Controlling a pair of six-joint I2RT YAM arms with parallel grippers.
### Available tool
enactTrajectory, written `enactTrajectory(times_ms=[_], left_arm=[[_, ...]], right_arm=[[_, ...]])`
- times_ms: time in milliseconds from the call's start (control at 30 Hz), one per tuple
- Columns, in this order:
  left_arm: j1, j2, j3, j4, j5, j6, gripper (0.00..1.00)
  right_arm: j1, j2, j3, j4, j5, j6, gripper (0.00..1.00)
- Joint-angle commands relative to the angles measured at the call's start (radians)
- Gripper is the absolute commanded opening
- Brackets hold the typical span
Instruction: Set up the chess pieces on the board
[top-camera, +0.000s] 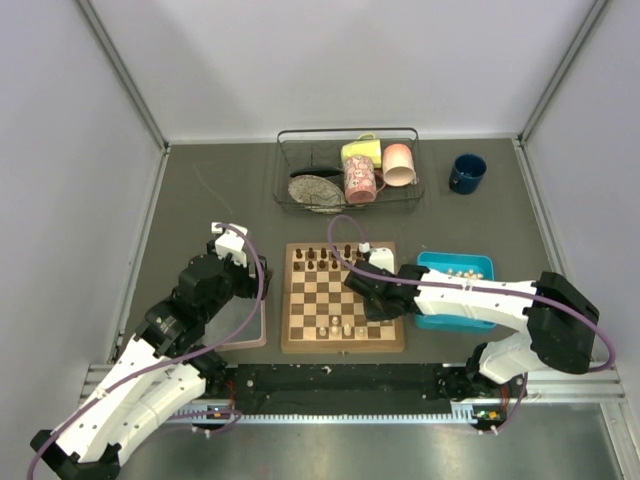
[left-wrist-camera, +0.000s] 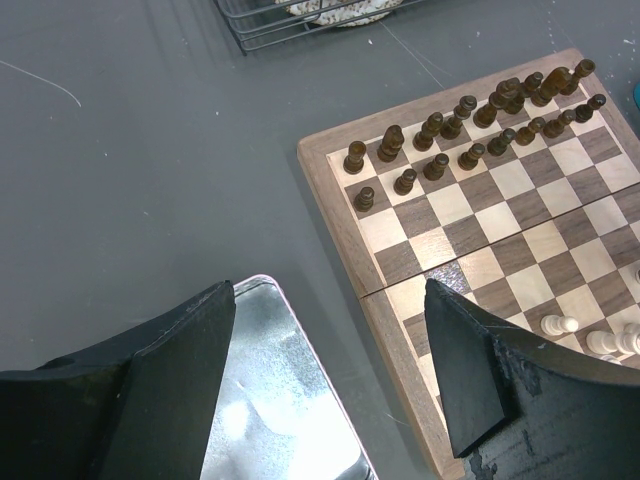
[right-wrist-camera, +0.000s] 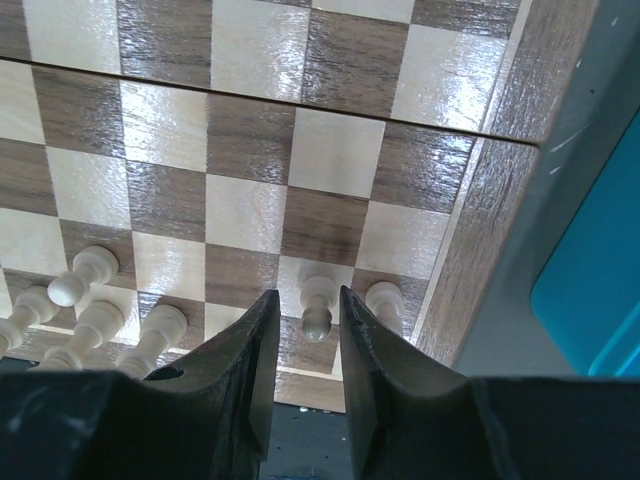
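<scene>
Board (top-camera: 315, 300) lies flat on the grey table (top-camera: 200, 200), in front of both arms, between a clear tray (left-wrist-camera: 270, 400) on its left and a blue tray (top-camera: 480, 265) on its right; clear tray just beside the left border; cannot tell whether the blue tray touches the right border.

Dark pieces (left-wrist-camera: 470, 125): two rows along the far edge of the board, upright as far as the left wrist view shows.

Pale pieces (top-camera: 346, 327): small group in the near rows, right of centre; a few more small pale bits (top-camera: 458, 271) lie inside the blue tray, too small to identify.

Right gripper (right-wrist-camera: 310, 300): low over the near right corner of the board; jaws narrowly apart, one finger on each side of a pale pawn (right-wrist-camera: 317, 305); pawn upright on a light square, second file in from the right border; a thin gap shows on both sides of it, so it looks untouched and not lifted; another pale piece (right-wrist-camera: 385, 298) stands just beside it on the edge file.

Left gripper (left-wrist-camera: 330, 375): jaws wide, nothing between them; hovers left of the board, over the far end of the clear tray.

Far side of the table: wire rack (top-camera: 347, 131) holding mugs (top-camera: 362, 170); blue mug (top-camera: 466, 172) stands apart to its right.
</scene>
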Motion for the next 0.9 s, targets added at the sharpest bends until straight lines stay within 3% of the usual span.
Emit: enactTrajectory(times_ms=[0,433,667,867], left_arm=[[-0.003,-0.008,0.0,0.057,-0.001,0.009,0.81],[-0.003,-0.008,-0.001,0.057,-0.001,0.009,0.81],[-0.003,-0.007,0.0,0.057,-0.002,0.007,0.81],[-0.003,-0.007,0.0,0.057,-0.002,0.007,0.81]], right_arm=[[0.017,0.005,0.044,0.031,-0.008,-0.015,0.3],[0.015,-0.003,0.019,0.038,-0.022,-0.008,0.29],[0.015,-0.024,0.096,-0.011,0.078,-0.054,0.3],[-0.029,-0.088,0.228,-0.105,0.184,-0.122,0.47]])
